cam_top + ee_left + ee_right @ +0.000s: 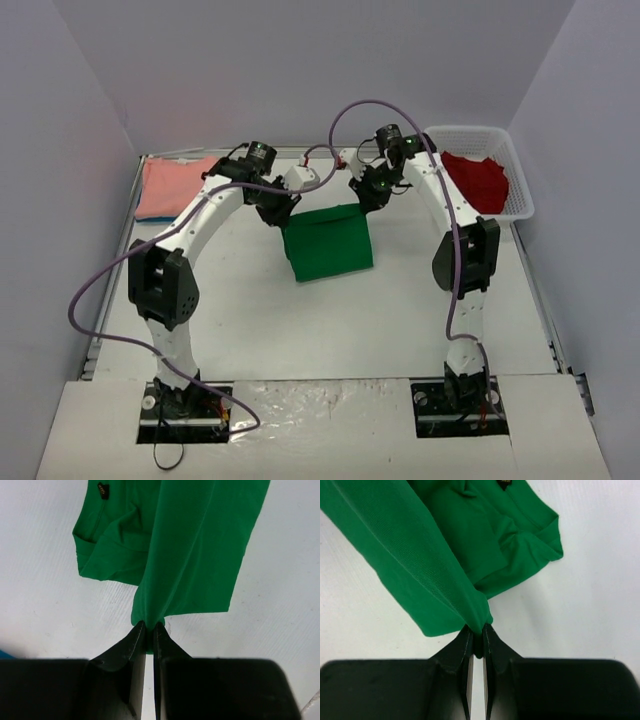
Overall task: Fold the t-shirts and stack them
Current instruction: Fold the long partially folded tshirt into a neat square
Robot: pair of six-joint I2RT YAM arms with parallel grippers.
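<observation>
A bright green t-shirt (pixel 330 245) hangs folded over the middle of the table, held up by its far edge. My left gripper (pixel 279 213) is shut on its far left corner, cloth (pixel 190 550) pinched between the black fingertips (pixel 149 628). On the far right corner my right gripper (pixel 369 196) is shut too, with cloth (pixel 430 550) bunched into its tips (pixel 477 630). A salmon-pink t-shirt (pixel 172 186) lies folded at the far left. In the basket lies a red t-shirt (pixel 477 178).
A white mesh basket (pixel 520 190) stands at the far right against the wall. Grey walls close in the table on the left, back and right. A purple cable loops above each arm. White table surface (pixel 330 330) shows in front of the green shirt.
</observation>
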